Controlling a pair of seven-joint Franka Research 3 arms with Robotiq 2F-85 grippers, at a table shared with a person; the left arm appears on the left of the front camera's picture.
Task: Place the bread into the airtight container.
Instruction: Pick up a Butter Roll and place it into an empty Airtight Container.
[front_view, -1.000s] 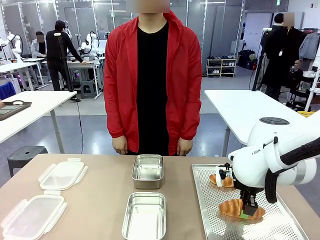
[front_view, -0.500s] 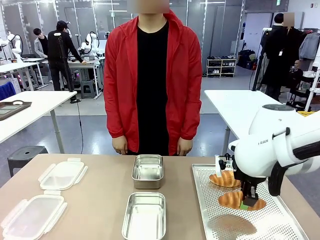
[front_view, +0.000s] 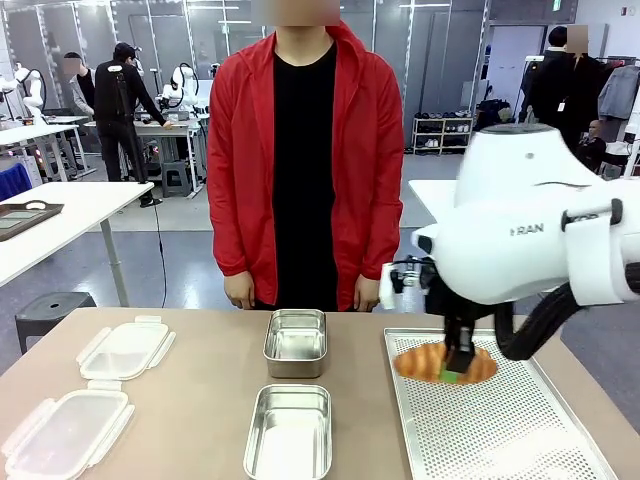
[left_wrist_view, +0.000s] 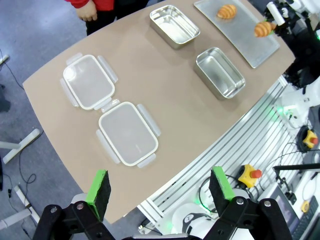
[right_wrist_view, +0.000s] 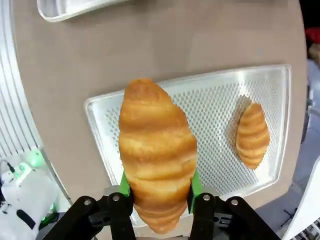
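**Front view.**
- Right tool: hangs pointing down from the white arm, its green pads closed on a held croissant, gripped near the middle.
- Held croissant: golden, lying level, lifted over the far-left part of the perforated tray, not touching it.
- Perforated tray: metal, on the right side of the bench.
- Far steel container and near steel container: both rectangular, with nothing inside, in a row at bench centre, just left of the tray.
- Two clear clip lids, far lid and near lid: flat at bench left, well apart from the containers.
- Person: red jacket over black, standing at the far edge with arms down.

**Left wrist view.**
- Left tool: jaws spread wide, nothing between the green pads, high above the bench's near edge.
- Below it: the two lids side by side, the two containers beyond, and the tray at the far corner.
- Second croissant: lies on the tray.
- Held croissant: beside it, in the right tool.

**Right wrist view.**
- Right tool: both green pads press the held croissant's flanks, and the pastry stands lengthwise between the fingers.
- Below: the tray, with the second croissant resting towards its far side, apart from the held one.
- A steel container's rim shows at the top edge.
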